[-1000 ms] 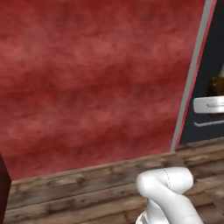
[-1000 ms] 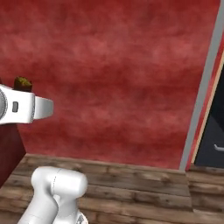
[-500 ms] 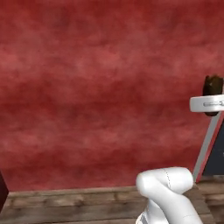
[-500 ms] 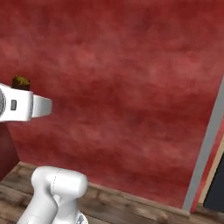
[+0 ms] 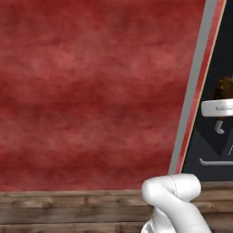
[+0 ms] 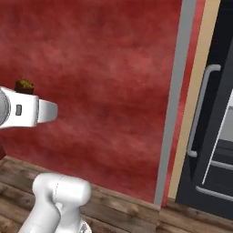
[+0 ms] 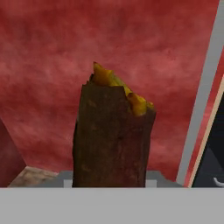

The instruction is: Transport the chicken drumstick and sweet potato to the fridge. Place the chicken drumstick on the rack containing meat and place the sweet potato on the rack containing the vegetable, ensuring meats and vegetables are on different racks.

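Facing a red wall (image 5: 91, 91), the gripper clamps the sweet potato (image 7: 111, 135); fridge (image 6: 218, 136) at right.

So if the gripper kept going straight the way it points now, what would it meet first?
Most likely the red wall. In the hand view, the sweet potato held in the shut gripper points at that wall, with the fridge off at the right edge. How far away the wall is cannot be told.
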Available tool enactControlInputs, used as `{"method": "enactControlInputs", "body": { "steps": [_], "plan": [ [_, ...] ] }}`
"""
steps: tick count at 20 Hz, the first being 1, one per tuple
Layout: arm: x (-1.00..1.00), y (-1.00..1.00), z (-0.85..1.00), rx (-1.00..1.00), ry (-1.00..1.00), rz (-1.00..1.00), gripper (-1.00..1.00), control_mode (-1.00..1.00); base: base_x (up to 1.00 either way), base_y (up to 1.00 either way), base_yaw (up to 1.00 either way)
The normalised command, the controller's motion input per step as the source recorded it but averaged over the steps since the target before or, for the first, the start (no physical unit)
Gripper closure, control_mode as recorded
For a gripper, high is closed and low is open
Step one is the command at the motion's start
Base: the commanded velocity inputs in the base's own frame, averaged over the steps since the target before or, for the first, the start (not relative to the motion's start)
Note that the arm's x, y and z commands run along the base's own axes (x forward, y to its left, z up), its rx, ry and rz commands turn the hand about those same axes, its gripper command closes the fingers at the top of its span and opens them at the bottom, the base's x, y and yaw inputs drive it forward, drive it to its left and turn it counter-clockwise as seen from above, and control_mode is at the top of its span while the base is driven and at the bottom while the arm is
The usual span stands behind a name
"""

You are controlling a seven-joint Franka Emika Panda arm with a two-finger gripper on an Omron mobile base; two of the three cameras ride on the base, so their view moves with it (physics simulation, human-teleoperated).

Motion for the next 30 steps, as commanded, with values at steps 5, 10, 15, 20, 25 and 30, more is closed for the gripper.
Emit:
{"method": "enactControlInputs", "body": {
  "steps": [5, 10, 15, 20, 25, 30],
  "plan": [
    [0.0, 0.0, 0.0, 0.0, 0.0, 0.0, 1.0, 1.0, -0.69, -0.29, -0.17],
    [0.0, 0.0, 0.0, 0.0, 0.0, 0.0, 1.0, 1.0, -0.29, -0.75, -0.11],
    [0.0, 0.0, 0.0, 0.0, 0.0, 0.0, 1.0, 1.0, 0.44, -0.74, -0.01],
    [0.0, 0.0, 0.0, 0.0, 0.0, 0.0, 1.0, 1.0, 0.57, -0.36, 0.08],
    [0.0, 0.0, 0.0, 0.0, 0.0, 0.0, 1.0, 1.0, -0.37, -0.42, 0.03],
    [0.0, 0.0, 0.0, 0.0, 0.0, 0.0, 1.0, 1.0, -0.57, -0.86, 0.0]
  ]
}}
